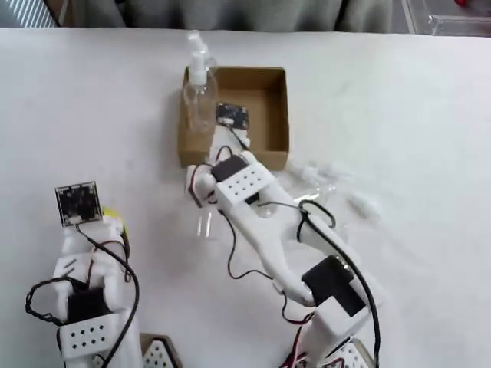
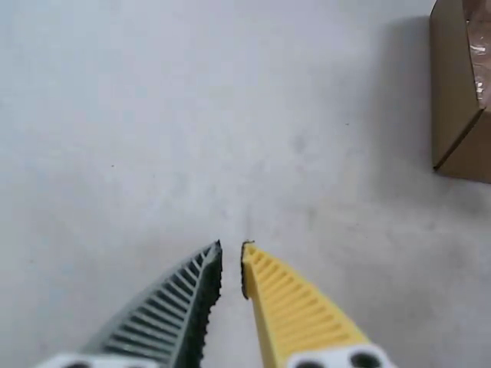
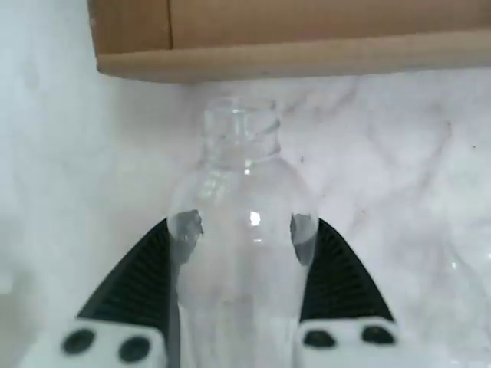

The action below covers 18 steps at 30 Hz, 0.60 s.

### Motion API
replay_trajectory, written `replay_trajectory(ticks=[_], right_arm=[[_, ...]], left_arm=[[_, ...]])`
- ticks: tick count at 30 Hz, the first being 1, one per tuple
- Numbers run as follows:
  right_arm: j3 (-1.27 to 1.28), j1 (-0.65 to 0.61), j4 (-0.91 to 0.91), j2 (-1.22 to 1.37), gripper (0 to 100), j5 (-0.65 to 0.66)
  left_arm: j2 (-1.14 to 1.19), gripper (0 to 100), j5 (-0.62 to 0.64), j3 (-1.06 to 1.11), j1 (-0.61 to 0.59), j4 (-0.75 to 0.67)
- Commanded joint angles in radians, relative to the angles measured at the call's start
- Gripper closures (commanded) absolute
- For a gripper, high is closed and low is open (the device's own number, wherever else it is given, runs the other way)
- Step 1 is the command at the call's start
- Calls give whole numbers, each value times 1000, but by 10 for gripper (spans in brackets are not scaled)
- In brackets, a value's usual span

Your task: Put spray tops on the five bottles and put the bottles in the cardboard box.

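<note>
One topless bottle (image 3: 240, 130) is clamped in my right claw (image 3: 245, 226), neck aimed straight at the cardboard box (image 3: 307, 38) wall at 12 o'clock. Left claw (image 2: 232, 264), pinched shut on nothing, sits way off at 9 o'clock, so right's nearer.

White arms (image 1: 257, 211); black cables (image 1: 230, 249); left hand (image 2: 232, 261) grey and yellow

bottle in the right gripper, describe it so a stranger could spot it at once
Start at the cardboard box. Just outside its wall, a clear bottle sits between the black fingers of the right gripper. Its neck is open, while the bottle at the box wears a white spray top.
</note>
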<state>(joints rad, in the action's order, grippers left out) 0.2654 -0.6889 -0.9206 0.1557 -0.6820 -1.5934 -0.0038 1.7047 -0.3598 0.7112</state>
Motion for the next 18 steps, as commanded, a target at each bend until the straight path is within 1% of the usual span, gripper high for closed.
replay_trajectory(ticks=[1, 7, 9, 12, 14, 18], right_arm=[[-44, -35, 5, 13, 981, -12], [-54, -39, 5, 77, 968, -9], [-54, -45, -1, 77, 908, 23], [-54, -65, -16, 77, 780, 72], [-54, -79, -16, 77, 710, 81], [-54, -101, -39, 65, 617, 84]], left_arm=[[-16, 943, -6, -5, -5, 5], [-16, 943, -6, -5, -5, 5], [-16, 943, -6, -5, -5, 5], [-16, 943, -6, -5, -5, 5], [-16, 943, -6, -5, -5, 5], [-16, 943, -6, -5, -5, 5]])
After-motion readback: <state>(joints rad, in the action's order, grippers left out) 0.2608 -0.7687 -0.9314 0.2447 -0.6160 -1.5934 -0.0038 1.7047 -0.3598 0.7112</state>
